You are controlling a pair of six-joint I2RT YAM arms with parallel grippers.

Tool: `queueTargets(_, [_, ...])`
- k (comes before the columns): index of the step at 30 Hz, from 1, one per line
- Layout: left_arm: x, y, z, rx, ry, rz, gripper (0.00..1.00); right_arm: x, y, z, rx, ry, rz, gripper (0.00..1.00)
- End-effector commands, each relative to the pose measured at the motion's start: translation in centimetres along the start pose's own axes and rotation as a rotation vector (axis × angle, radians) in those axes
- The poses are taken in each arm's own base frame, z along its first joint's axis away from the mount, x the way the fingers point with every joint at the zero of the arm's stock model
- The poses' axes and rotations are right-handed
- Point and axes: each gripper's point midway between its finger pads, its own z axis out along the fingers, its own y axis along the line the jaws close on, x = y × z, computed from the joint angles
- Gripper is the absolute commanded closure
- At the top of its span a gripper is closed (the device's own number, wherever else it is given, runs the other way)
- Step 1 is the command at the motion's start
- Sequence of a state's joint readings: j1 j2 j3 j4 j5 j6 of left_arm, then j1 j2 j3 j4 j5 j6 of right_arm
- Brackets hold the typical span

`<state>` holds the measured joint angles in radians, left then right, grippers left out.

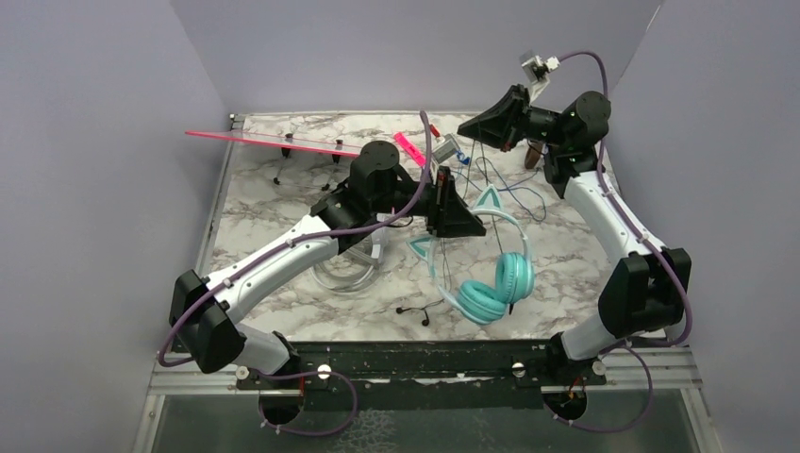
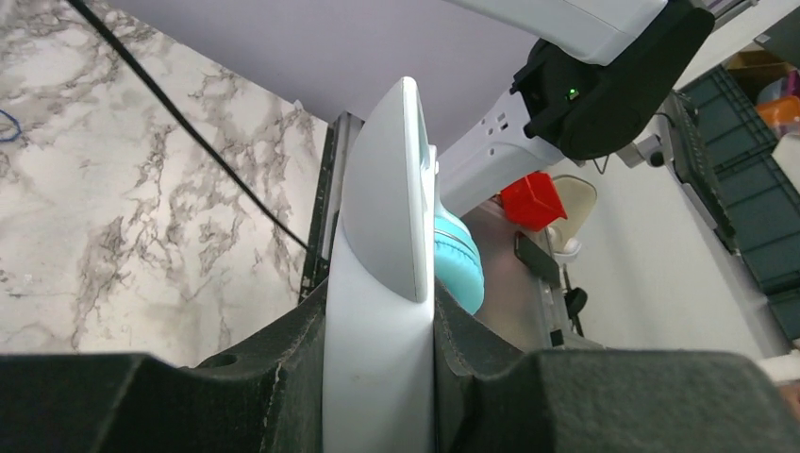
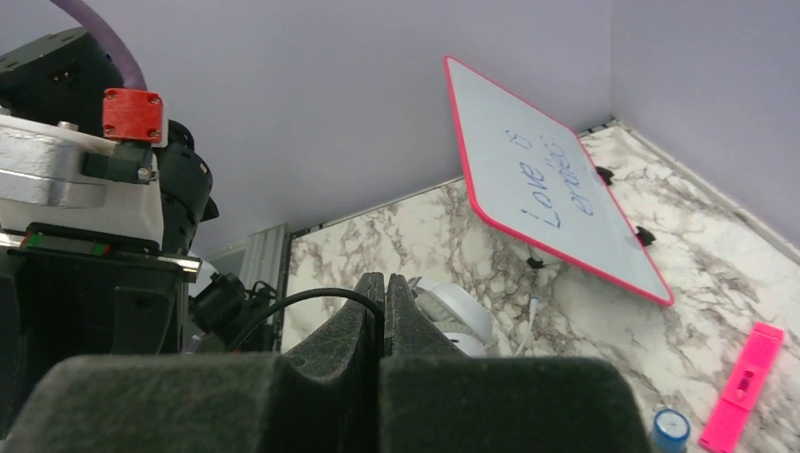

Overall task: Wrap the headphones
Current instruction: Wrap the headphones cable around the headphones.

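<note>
**Top external:** The left gripper (image 1: 467, 225) sits near the desk's centre. It is closed on the band of the teal cat-ear headphones (image 1: 509, 276), between the two ears, and the cups lie toward 5 o'clock. The right gripper (image 1: 475, 127) is raised toward 1 o'clock above a tangle of loose cords (image 1: 514, 189).

**Left wrist:** The gripper clamps a pale headband (image 2: 382, 283) squarely. A teal cup (image 2: 459, 264) sits just behind it, so this looks like the cat-ear set's own band.

**Right wrist:** The fingers are fully closed, with a thin black cord (image 3: 311, 297) pinched at their seam and arching off toward 9 o'clock. A whiteboard (image 3: 557, 203) leans at 1 o'clock.

**Step in hand:** The winding seems to be at its start, with one arm steadying the headset and the other holding its cord. No turns show on the band. The next move calls for carrying the cord around the band under light tension while the left grip stays firm. Whether the pinched cord belongs to this set cannot be told.
</note>
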<state>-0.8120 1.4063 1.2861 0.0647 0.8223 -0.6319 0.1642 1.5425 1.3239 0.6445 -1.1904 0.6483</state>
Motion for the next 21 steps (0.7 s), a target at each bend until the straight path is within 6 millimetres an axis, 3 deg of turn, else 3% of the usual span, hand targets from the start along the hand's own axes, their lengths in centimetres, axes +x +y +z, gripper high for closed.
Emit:
queueTargets(1, [-2.0, -0.5, 0.1, -0.052, -0.091, 0.145, 1.00, 0.9, 0.5, 0.9, -0.015, 0.014, 0.074, 0.99])
queueTargets(6, [-1.8, 3.8, -1.4, -0.298, -0.134, 0.144, 1.00, -0.3, 0.7, 0.7, 0.057, 0.023, 0.062, 0.99])
queueTargets(14, [0.6, 5.7, -3.5, -0.416, -0.157, 0.101, 1.00, -5.9, 1.9, 0.8, 0.143, -0.003, -0.027, 0.99])
queueTargets(21, [1.4, 8.5, -5.5, -0.569, -0.224, 0.069, 1.00, -6.9, 2.9, 0.8, 0.143, 0.016, -0.021, 0.99])
